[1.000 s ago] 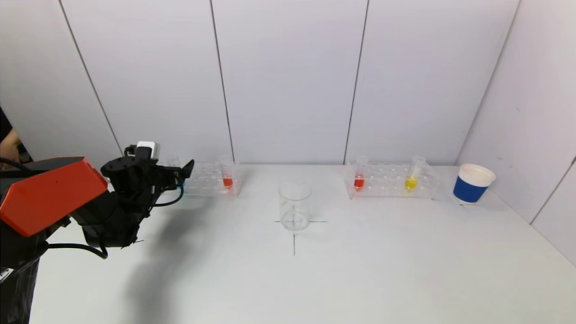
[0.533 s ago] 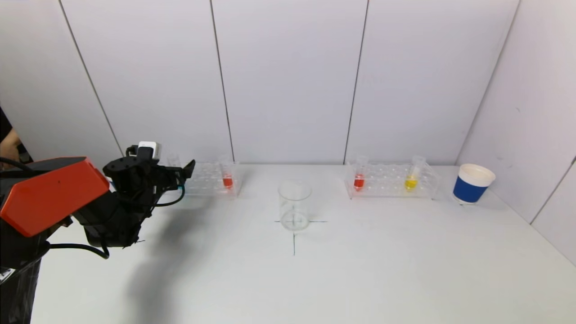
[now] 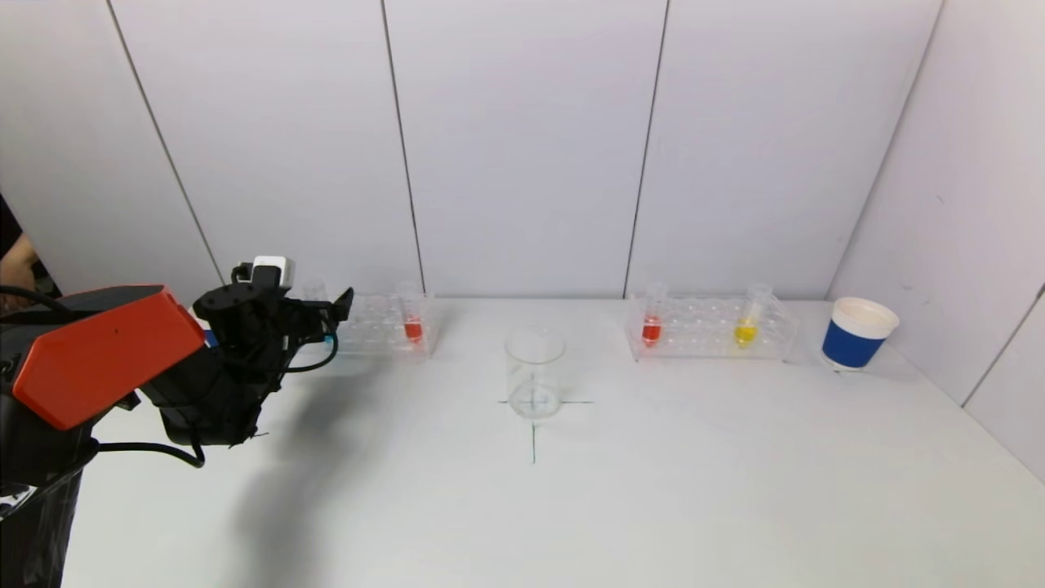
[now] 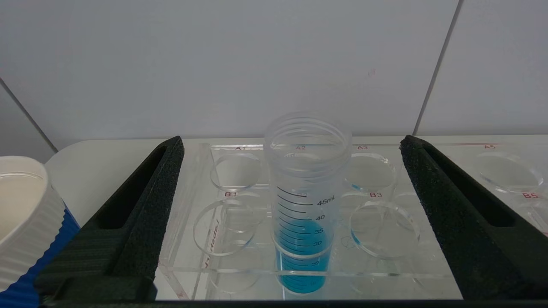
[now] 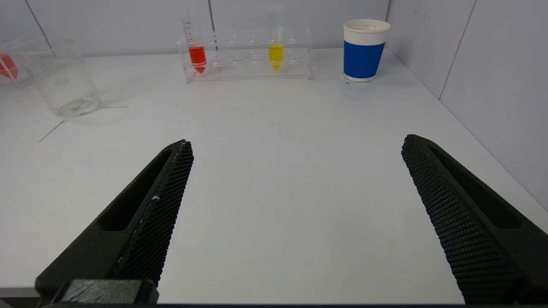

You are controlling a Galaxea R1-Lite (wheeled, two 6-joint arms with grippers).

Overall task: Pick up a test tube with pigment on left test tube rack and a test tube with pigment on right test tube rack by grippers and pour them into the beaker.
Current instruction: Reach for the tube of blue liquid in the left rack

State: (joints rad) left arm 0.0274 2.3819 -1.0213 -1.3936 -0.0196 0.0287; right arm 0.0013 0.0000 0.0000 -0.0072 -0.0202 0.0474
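At the near edge of the table (image 3: 653,490), the right gripper (image 5: 295,143) hangs over bare white surface with its fingers spread wide and nothing between them, the right test tube rack (image 3: 702,331) well apart from it at about twelve o'clock. To the left, the left gripper (image 4: 291,143) has crept a shade forward over the last second, toward the left test tube rack (image 3: 375,322) at its twelve o'clock. Its fingers are likewise fully splayed and empty. They now frame a blue-filled tube (image 4: 306,205) standing upright in the hole between those marked B1 and B3, without touching it. The small advance suggests the approach is nearly done: the fingers sit either side of the tube's upper body, and a close looks like the next call, though a little more reach may be needed first. Mid-table, the empty beaker (image 3: 535,371) waits on its drawn cross with no pigment in it. From the beaker, the left rack lies at ten o'clock and also holds a red tube (image 3: 412,327) near its inner end. The right rack lies at two o'clock with a second red tube (image 3: 651,327) and a yellow tube (image 3: 744,329), both untouched. A blue paper cup (image 3: 857,335) stands just beyond that rack's outer end, and another (image 4: 25,214) sits beside the left rack. Neither pour has begun.
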